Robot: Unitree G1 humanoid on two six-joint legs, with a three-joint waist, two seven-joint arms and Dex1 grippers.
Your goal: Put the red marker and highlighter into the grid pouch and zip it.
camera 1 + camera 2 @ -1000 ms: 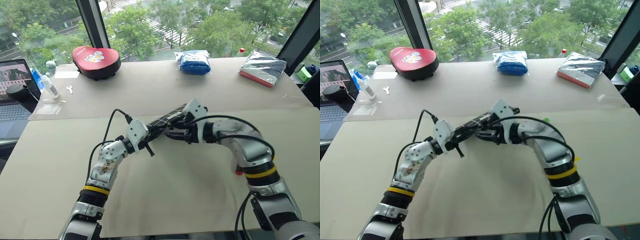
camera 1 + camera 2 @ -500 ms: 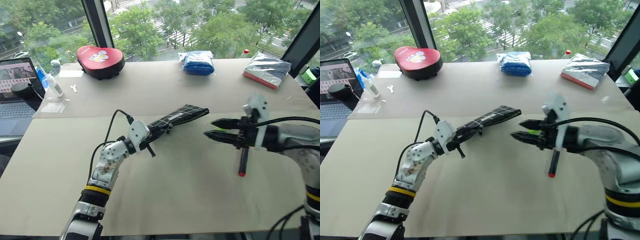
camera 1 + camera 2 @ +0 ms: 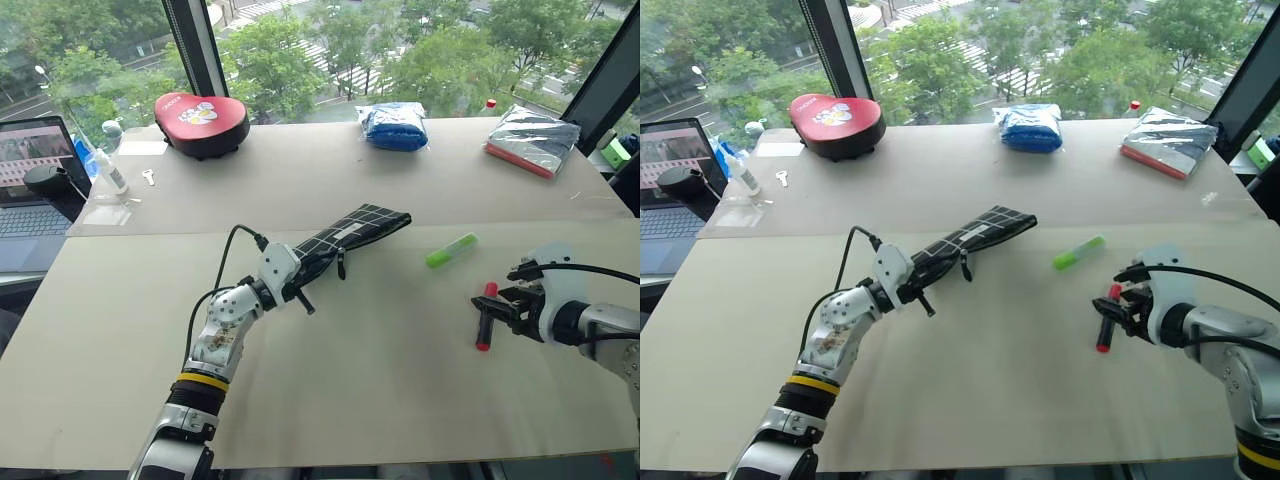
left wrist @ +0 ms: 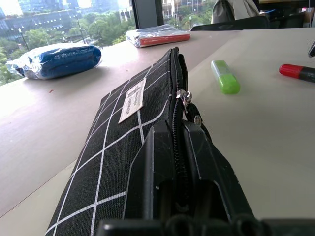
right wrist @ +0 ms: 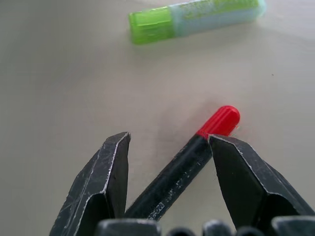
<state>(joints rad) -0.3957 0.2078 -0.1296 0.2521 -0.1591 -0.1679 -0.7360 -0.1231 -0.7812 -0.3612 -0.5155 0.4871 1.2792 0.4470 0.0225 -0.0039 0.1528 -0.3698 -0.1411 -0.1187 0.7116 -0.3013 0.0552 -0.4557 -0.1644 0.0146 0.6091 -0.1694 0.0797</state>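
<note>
Left end effector clamped on the grid pouch, right end effector spread over the red marker.

Nearest us, our right end effector (image 5: 170, 182) hangs over the worktop (image 3: 380, 390) with its fingers wide apart; the red marker (image 3: 484, 323) lies flat between them, red cap toward the far side, and we cannot tell whether either finger touches it. Our left end effector (image 4: 179, 162) is closed tight on the near end of the grid pouch (image 3: 350, 234), pinching it along the zipper so the pouch juts out from the fingers toward the middle of the worktop, white label up. Just beyond the marker, apart from it, the highlighter (image 3: 451, 250) lies on the bare surface, between the marker and the pouch's far end. At the far edge sit a red case (image 3: 201, 122), a blue bundle (image 3: 394, 125) and a silver packet (image 3: 530, 138).
</note>
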